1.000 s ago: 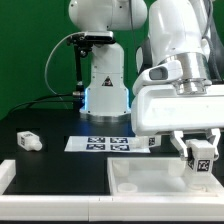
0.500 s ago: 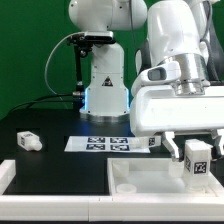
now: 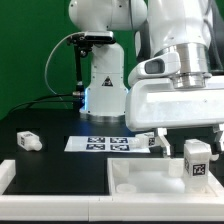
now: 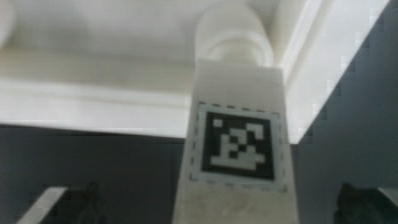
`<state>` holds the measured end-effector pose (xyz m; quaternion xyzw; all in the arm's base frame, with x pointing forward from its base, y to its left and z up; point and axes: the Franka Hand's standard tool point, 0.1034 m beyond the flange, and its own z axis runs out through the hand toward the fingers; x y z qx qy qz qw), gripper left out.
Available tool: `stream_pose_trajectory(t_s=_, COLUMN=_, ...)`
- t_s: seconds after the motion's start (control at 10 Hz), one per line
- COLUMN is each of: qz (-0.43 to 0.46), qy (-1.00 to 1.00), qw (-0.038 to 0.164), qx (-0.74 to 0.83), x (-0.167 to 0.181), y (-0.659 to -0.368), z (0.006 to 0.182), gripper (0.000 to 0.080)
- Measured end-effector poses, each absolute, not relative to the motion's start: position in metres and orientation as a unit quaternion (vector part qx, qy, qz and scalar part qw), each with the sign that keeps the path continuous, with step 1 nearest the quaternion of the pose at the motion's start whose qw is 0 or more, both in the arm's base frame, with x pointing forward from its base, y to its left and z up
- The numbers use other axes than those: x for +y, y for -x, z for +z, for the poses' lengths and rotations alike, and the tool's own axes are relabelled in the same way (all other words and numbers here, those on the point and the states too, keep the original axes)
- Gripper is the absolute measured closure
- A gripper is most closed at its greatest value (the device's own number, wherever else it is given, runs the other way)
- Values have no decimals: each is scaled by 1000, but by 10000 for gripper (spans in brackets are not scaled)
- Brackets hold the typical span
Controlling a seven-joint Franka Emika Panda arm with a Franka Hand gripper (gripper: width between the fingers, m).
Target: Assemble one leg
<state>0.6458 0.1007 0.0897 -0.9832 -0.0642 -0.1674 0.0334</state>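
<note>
A white leg (image 3: 197, 159) with a black-and-white tag stands upright on the white square panel (image 3: 140, 178), at its right side in the exterior view. My gripper (image 3: 190, 140) hangs just above the leg, its fingers spread to either side of the leg's top. In the wrist view the leg (image 4: 235, 150) fills the middle, and the dark fingertips (image 4: 68, 205) stand clear of it on both sides. The gripper (image 4: 217, 212) is open and holds nothing.
A second leg (image 3: 29, 141) lies on the black table at the exterior view's left. The marker board (image 3: 104, 144) lies in the middle, with another small white part (image 3: 152, 141) at its right end. The arm's base (image 3: 105, 92) stands behind.
My gripper has risen from around the leg and its fingers have opened. The leg stays standing on the panel.
</note>
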Motion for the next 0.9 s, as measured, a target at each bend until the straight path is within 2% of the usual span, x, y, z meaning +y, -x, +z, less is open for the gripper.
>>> stream_pose_trajectory(t_s=0.2, qz=-83, qy=994, qw=41, qx=-55, x=105, y=-653, z=90, gripper=151)
stream_pose_trajectory(t_s=0.4, qz=6, qy=999, qw=45, qx=-25, x=112, y=-640, z=82, gripper=151)
stream_pose_trajectory(t_s=0.7, qz=10, qy=999, qw=45, qx=-12, x=111, y=-639, z=79, gripper=151)
stream_pose_trajectory(t_s=0.8, qz=10, qy=999, qw=45, qx=-10, x=111, y=-639, z=78, gripper=246)
stream_pose_trajectory(t_s=0.9, qz=12, qy=999, qw=46, qx=24, x=112, y=-638, z=78, gripper=427)
